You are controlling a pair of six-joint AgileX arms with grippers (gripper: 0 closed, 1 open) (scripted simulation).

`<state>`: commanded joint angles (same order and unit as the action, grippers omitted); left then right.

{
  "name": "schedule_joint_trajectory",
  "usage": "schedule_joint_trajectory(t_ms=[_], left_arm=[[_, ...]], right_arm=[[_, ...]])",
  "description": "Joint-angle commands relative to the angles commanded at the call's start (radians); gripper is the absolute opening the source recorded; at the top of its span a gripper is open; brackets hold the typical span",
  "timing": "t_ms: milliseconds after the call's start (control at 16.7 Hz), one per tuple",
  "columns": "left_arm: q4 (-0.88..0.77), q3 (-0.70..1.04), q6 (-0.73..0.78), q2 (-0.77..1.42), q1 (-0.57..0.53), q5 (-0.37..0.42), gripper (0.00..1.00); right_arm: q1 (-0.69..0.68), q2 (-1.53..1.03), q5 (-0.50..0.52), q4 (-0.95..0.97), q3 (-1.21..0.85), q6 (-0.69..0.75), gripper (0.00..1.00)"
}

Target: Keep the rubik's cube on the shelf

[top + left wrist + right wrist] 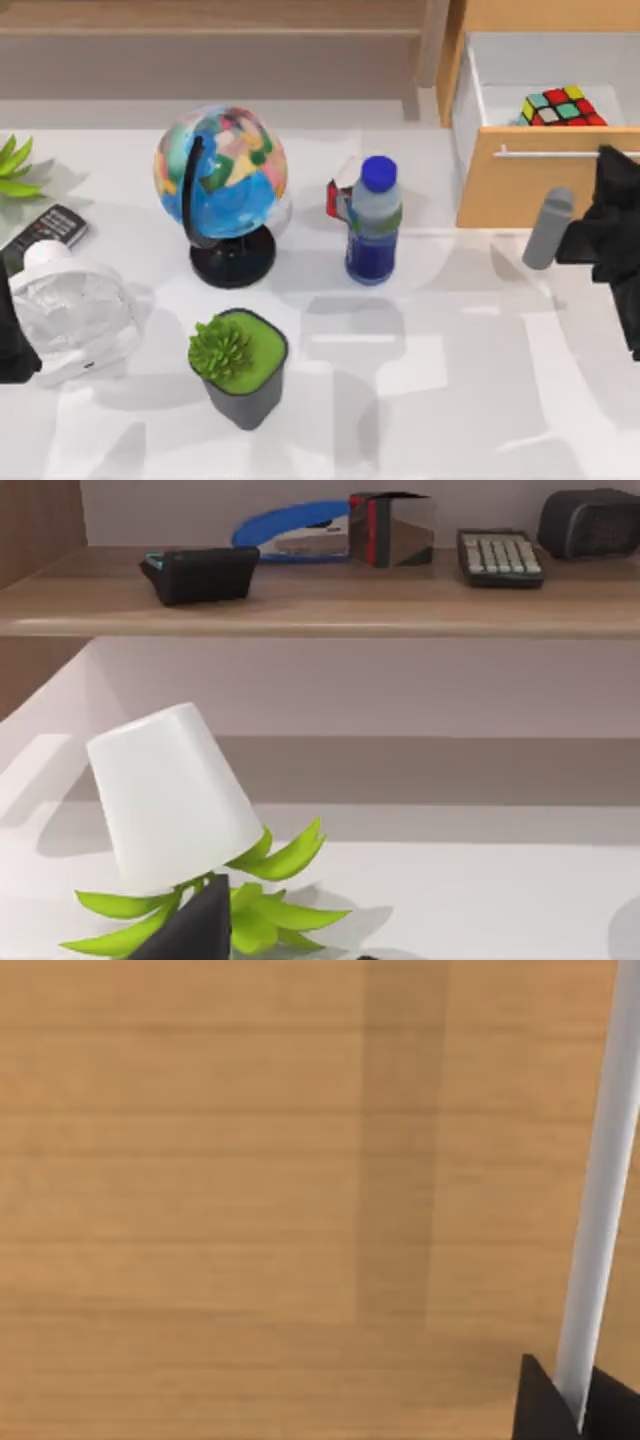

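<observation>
The drawer (520,180) at two o'clock stands pulled open, and there inside it, against the front wall, sits the rubik's cube (560,106), red, green and yellow tiles up. It is in the drawer's pale tray, not on the shelf (210,40), which runs along twelve o'clock as a long wooden ledge with a grey-brown recess.

Right gripper (606,170) is at three o'clock, up against the drawer front by the metal handle (600,1190). The right wrist view looks flat onto the wood grain with the handle bar running past a dark fingertip (545,1400); whether the fingers are spread or pinching the bar, I cannot tell.

Left arm (15,335) sits parked at nine o'clock by the white fan (70,305); its fingers, cannot tell either.

Mid-table: the globe (220,170) at eleven o'clock, the blue-capped bottle (374,220) near centre with a small red-and-white box (340,195) just behind it, touching or nearly so. The potted succulent (238,360) stands at seven o'clock. A remote (50,232) lies at ten o'clock near a leafy plant (15,170).

Open tabletop from five to four o'clock.
</observation>
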<state>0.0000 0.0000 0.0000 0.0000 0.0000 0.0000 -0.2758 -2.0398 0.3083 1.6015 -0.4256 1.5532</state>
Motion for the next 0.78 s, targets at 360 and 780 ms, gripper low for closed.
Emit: schedule_joint_trajectory(t_ms=[360, 780], left_arm=[[0.000, 0.000, 0.000, 0.000, 0.000, 0.000, 1.00], [0.000, 0.000, 0.000, 0.000, 0.000, 0.000, 1.00]], right_arm=[[-0.023, 0.020, 0.022, 0.054, 0.075, -0.001, 0.00], [-0.046, 0.043, 0.046, 0.109, 0.153, -0.002, 0.00]])
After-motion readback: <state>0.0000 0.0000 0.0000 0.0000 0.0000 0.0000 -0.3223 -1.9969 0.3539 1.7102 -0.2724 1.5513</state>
